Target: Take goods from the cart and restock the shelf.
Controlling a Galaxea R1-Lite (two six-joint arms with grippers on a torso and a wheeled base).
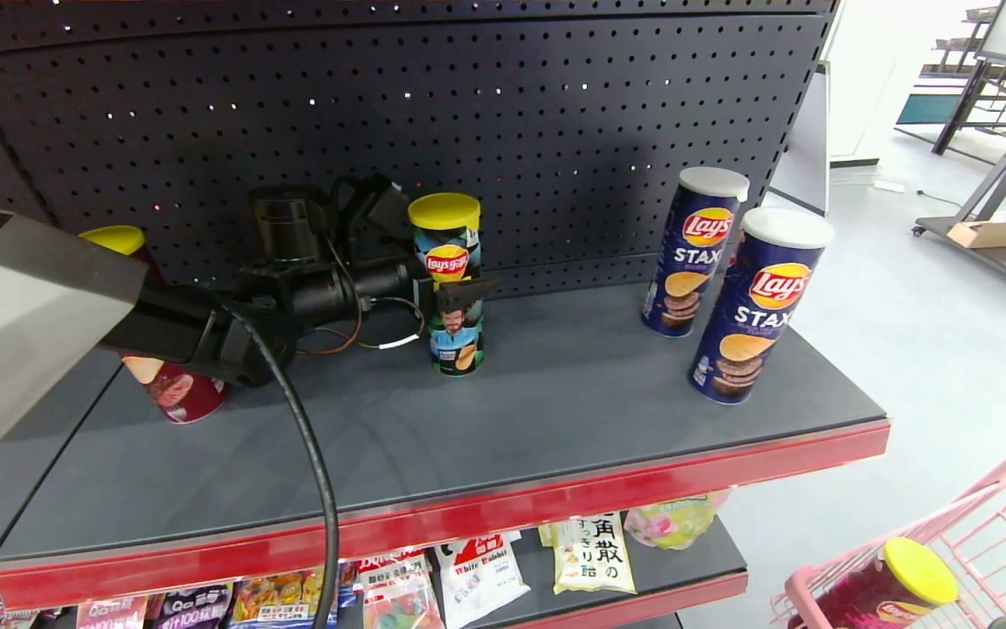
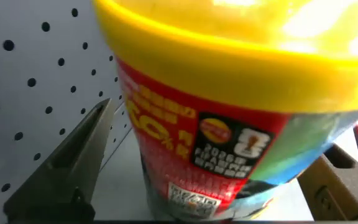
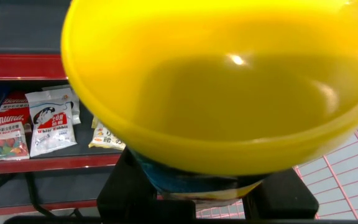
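Centre of the head view, mid-shelf: yellow-lidded can (image 1: 451, 253) stands upright, long axis vertical, base on the shelf (image 1: 555, 411) board. Left gripper (image 1: 455, 297) straddles it from frame left. The arm lies roughly level, so its line is crosswise to the can's axis.

Left wrist view: fingers (image 2: 73, 168) either side of the can. One stands off from the label, with pegboard showing in the gap. The other is close to the wall, contact uncertain. Jaws read as parted, not clamping.

Judgement: this can looks placed. The next move would be a straight retreat toward frame left along the arm's own line. Sideways drift risks a finger catching the can and tipping it.

Lower right corner of the head view: second can (image 1: 900, 572) lies tilted in the pink cart (image 1: 800, 585), lid up and to the right. Right wrist view: another can's lid faces the camera. Right gripper (image 3: 207, 199) has its fingers against both sides of the body below the lid, and I read it as closed on the can. Right arm is the nearer for this one.
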